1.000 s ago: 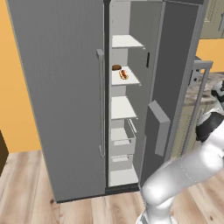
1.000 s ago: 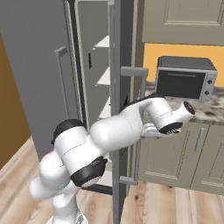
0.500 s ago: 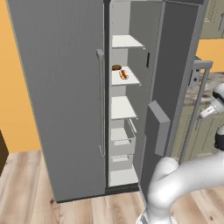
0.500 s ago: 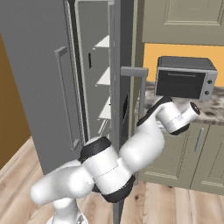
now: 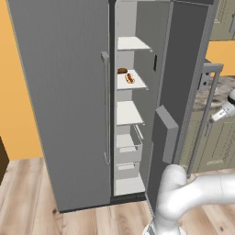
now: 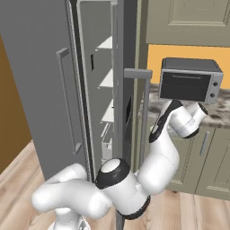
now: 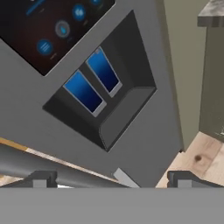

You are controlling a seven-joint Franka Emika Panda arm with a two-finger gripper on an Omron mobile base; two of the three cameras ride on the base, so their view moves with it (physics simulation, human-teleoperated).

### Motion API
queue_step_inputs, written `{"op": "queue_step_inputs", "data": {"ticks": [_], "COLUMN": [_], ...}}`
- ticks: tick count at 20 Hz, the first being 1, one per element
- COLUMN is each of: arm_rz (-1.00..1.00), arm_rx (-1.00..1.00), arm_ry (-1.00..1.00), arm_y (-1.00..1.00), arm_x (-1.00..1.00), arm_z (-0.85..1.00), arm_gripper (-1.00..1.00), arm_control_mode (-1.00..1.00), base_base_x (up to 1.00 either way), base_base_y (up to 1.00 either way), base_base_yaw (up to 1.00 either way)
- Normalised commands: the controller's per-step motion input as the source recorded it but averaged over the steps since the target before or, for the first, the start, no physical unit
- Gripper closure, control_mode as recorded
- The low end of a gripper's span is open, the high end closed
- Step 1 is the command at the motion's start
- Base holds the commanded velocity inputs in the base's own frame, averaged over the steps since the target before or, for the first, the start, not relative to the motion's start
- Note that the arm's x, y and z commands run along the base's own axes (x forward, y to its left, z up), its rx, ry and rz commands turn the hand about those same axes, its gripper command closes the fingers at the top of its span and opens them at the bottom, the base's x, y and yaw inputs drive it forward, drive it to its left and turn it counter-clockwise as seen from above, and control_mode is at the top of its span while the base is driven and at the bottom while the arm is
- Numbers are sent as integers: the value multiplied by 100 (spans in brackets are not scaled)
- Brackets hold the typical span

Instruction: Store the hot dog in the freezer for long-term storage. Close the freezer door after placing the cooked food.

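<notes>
The hot dog [image 5: 130, 78] lies on a white shelf in the freezer [image 5: 128, 119], a tall narrow compartment. The freezer door [image 5: 183, 78] stands wide open, edge-on in the right base view [image 6: 119, 67]. Its outer face carries a black dispenser recess [image 7: 105, 100] and a long grey bar handle [image 5: 205, 119] [image 6: 144, 117] [image 7: 39, 164]. My gripper [image 7: 113, 177] [image 5: 214, 118] is open on the door's outer side, close to that handle. The bar crosses the lower left of the hand view, by one fingertip [image 7: 43, 177].
The fridge's other door [image 5: 59, 101] is shut, with its own handle [image 5: 105, 110]. A dark brown item [image 5: 122, 70] sits beside the hot dog. A countertop oven [image 6: 191, 85] stands on a stone counter [image 6: 222, 114] over beige cabinets [image 6: 211, 152], just right of the open door.
My arm has swung round to the outer side of the open door and the hand has moved a little away from its handle. The door and the hot dog have stayed put.
</notes>
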Motion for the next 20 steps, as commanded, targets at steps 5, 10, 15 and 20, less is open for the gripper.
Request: {"op": "queue_step_inputs", "data": {"ticks": [5, 10, 15, 20], "arm_rz": [0, 0, 0, 1], "arm_rx": [0, 0, 0, 0], "arm_ry": [-3, 0, 0, 0], "arm_y": [20, 36, 39, 57], "arm_x": [4, -1, -5, -14], "arm_z": [-6, -9, -12, -11], "arm_gripper": [-100, -100, -100, -100], "arm_control_mode": [-100, -100, -100, -100], "base_base_x": [0, 0, 0, 0], "base_base_y": [0, 0, 0, 0], "base_base_yaw": [0, 0, 0, 0]}}
